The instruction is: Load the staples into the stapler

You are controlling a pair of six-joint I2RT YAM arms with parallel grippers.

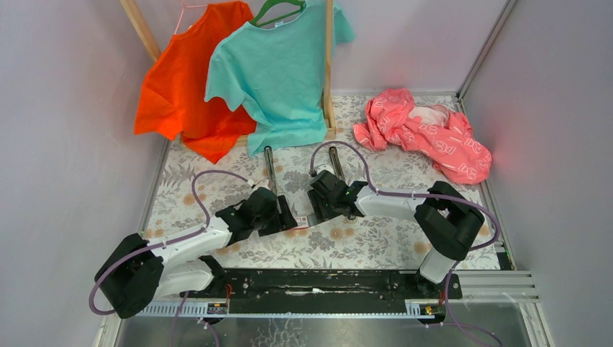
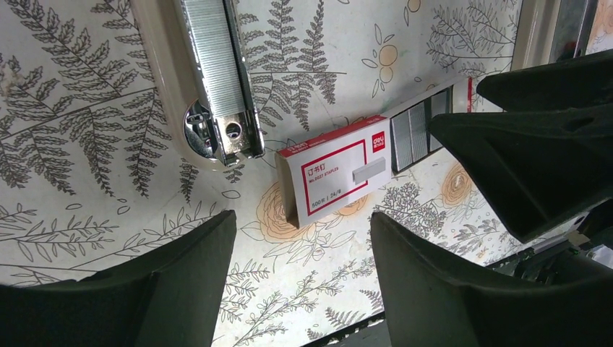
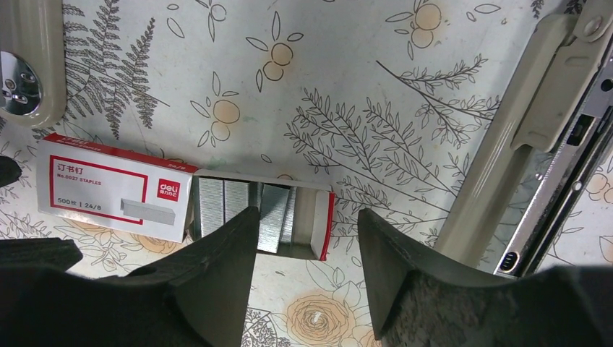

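Hovering over the staples (image 3: 217,204), right gripper (image 3: 305,220) is gaping partway; left gripper (image 2: 303,217) wider; they are looking light, slick, brittle; pinching the long sides is seeming safest

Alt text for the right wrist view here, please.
The right gripper, open, hangs over a red-and-white box of staples whose tray is slid out, showing grey staple strips. An opened cream stapler lies at the right edge, on a floral tablecloth.
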